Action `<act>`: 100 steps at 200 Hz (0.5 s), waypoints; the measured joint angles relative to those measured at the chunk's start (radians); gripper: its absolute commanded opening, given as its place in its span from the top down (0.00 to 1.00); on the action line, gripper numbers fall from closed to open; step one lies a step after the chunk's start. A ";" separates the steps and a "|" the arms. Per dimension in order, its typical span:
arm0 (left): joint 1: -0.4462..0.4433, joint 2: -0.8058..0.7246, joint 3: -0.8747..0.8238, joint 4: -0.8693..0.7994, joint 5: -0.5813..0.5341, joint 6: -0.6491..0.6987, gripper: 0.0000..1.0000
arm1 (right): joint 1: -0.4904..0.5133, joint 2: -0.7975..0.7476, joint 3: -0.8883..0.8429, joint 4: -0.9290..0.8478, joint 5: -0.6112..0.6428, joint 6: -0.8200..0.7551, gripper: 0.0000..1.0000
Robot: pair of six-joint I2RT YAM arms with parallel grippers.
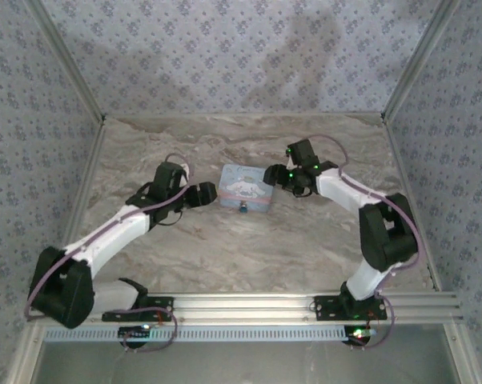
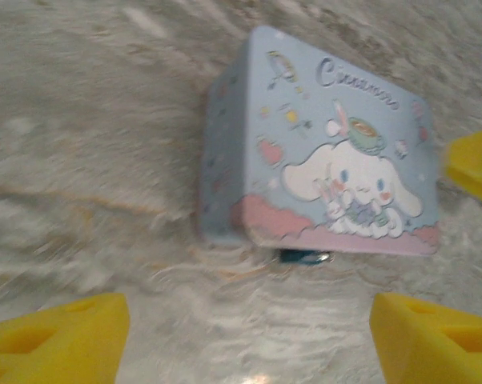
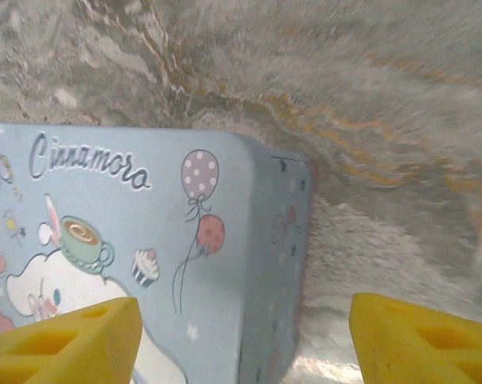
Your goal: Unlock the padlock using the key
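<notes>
Teal-blue and tiny, the roundish padlock with its small metal shackle hangs at the catch on the tin's front face. It sits tight against the pink-trimmed lower edge of the pale blue cartoon-printed tin box. From overhead you find it at the side of the tin that faces the arm bases, between the two arms. The picture is soft there. Whether the shackle is shut is too small to tell.

As far as you can judge, the task has hardly begun. The lock is untouched, and neither arm carries a key. Where the key lies I cannot tell you. You have everything left to do: fetch the key, steady the lock, seat the key and turn it until the shackle frees.

On your left arm the left jaws stand wide apart. Their yellow foam pads sit at the bottom corners of the wrist view with only bare desk between them. They are aimed at the tin's left side, near it but apart.

On your right arm the right jaws are also apart, a little less widely. Their own yellow pads hover over the tin's far right corner and clamp nothing. Whether one pad brushes the lid is unclear.
</notes>
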 measured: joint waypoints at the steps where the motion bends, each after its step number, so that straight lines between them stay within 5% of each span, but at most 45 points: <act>1: -0.001 -0.003 -0.001 -0.005 -0.003 -0.001 0.24 | 0.000 -0.004 -0.001 -0.002 0.002 -0.001 0.30; 56: -0.095 -0.099 -0.071 -0.275 -0.134 -0.194 0.40 | 0.076 -0.257 -0.097 -0.072 0.119 -0.005 0.32; 100: -0.157 -0.096 -0.140 -0.320 -0.157 -0.437 0.41 | 0.106 -0.311 -0.183 -0.080 0.148 0.017 0.32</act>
